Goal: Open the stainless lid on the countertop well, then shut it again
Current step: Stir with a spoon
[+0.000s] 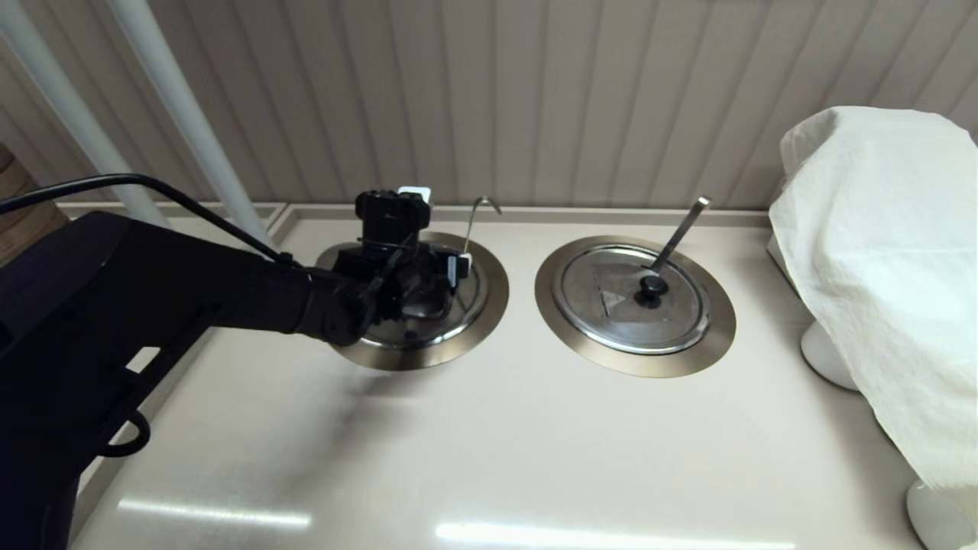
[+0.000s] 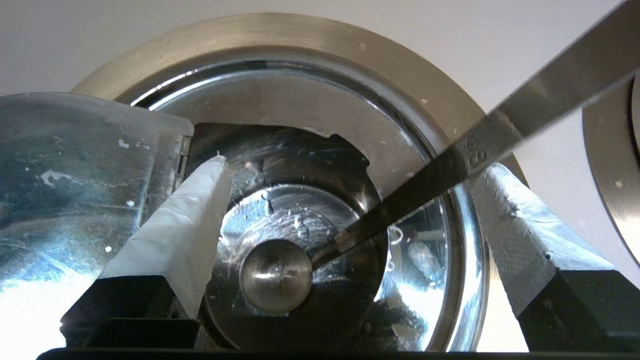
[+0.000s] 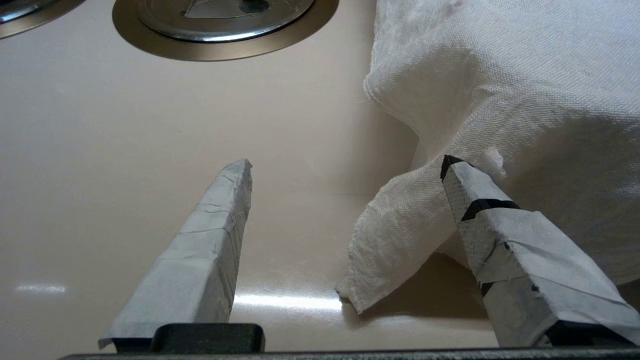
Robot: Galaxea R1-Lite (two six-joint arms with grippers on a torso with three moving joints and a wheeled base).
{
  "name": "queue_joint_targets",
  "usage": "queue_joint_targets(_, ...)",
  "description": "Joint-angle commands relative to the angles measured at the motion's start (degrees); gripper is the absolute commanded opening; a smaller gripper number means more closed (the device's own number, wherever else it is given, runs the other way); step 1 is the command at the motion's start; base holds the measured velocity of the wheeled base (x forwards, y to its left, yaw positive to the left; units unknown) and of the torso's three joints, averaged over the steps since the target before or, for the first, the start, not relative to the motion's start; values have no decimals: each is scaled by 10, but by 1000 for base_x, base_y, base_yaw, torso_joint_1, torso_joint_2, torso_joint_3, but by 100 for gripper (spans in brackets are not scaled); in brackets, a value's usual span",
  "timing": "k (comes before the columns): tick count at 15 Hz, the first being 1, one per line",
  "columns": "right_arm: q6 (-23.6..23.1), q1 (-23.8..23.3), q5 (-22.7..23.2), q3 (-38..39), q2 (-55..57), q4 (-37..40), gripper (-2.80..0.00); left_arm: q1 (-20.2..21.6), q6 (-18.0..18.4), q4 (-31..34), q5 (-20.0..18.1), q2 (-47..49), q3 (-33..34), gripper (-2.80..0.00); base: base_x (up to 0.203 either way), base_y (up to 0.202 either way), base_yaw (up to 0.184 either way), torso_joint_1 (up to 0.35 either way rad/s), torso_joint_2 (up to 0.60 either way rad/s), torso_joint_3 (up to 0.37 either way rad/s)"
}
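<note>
My left gripper (image 1: 428, 286) hangs low over the left countertop well (image 1: 493, 302), the one with the thin hook-tipped ladle handle (image 1: 481, 205). In the left wrist view this gripper (image 2: 350, 165) is open, its taped fingers (image 2: 190, 225) spread wide over the well's ring (image 2: 250, 30). The stainless lid's folding flap (image 2: 75, 190) stands raised on the outer side of one finger. The rest of the lid (image 2: 310, 107) still lies on the well. Through the gap I see the ladle's bowl (image 2: 275, 275) and handle (image 2: 500, 125). The black knob is hidden.
The twin lid (image 1: 611, 305) with the flat-tipped handle (image 1: 680, 229) lies shut in its ring (image 1: 710, 336) to the right. A white cloth (image 1: 879, 229) covers something at the far right; my right gripper (image 3: 345, 165) is parked beside that cloth (image 3: 500, 75), open. The wall stands close behind.
</note>
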Motion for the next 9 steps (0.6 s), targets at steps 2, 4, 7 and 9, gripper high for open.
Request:
queue_joint_targets(2, 0, 0, 0, 0, 0, 0, 0, 2, 3, 1, -27, -18, 27, 0, 0, 0, 0, 0, 0, 0)
queue_joint_targets(4, 0, 0, 0, 0, 0, 0, 0, 3, 4, 1, -27, -18, 27, 0, 0, 0, 0, 0, 0, 0)
queue_joint_targets(7, 0, 0, 0, 0, 0, 0, 0, 22, 53, 10, -29, -31, 58, 0, 0, 0, 0, 0, 0, 0)
queue_joint_targets(9, 0, 0, 0, 0, 0, 0, 0, 25, 69, 9, -31, -26, 65, 0, 0, 0, 0, 0, 0, 0)
